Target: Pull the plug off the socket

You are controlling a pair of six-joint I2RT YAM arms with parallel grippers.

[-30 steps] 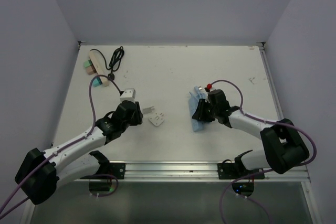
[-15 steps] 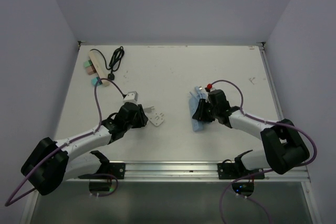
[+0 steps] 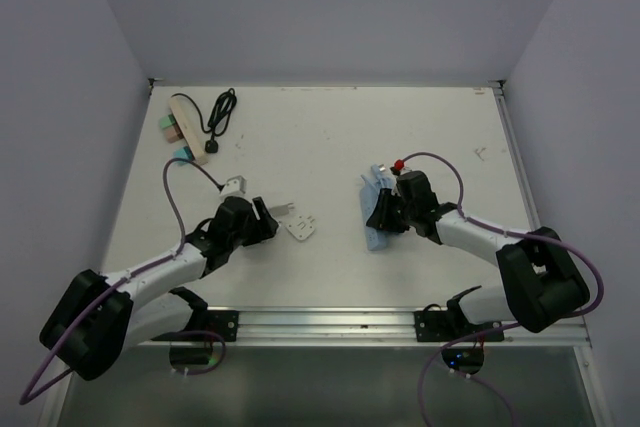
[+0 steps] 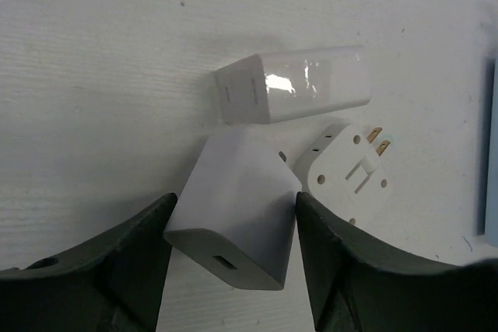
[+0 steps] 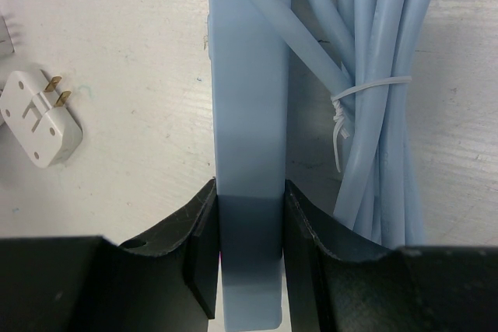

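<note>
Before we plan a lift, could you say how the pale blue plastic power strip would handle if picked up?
The pale blue plastic power strip looks like a rigid bar, so it likely lifts straight. Its pale blue cable bundle, cinched by a white zip tie, probably sags and drags that side down. Smooth sides may slip.

Soft, even light is washing the table (image 3: 330,137); glare is gleaming on a charger (image 4: 303,83); shadow is darkening the power strip (image 5: 247,114) between blurred fingers (image 5: 194,270).
</note>
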